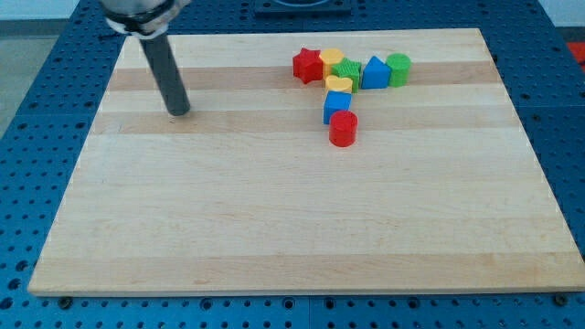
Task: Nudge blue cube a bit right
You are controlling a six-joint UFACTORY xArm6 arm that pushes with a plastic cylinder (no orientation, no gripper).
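Observation:
The blue cube sits on the wooden board, right of centre near the view's top. A yellow heart touches its top side and a red cylinder touches its bottom right. My tip rests on the board far to the view's left of the blue cube, with nothing around it. The dark rod rises from the tip toward the view's top left.
A cluster lies above the blue cube: a red star, a yellow block, a green star-like block, a blue triangular block and a green cylinder. Blue perforated table surrounds the board.

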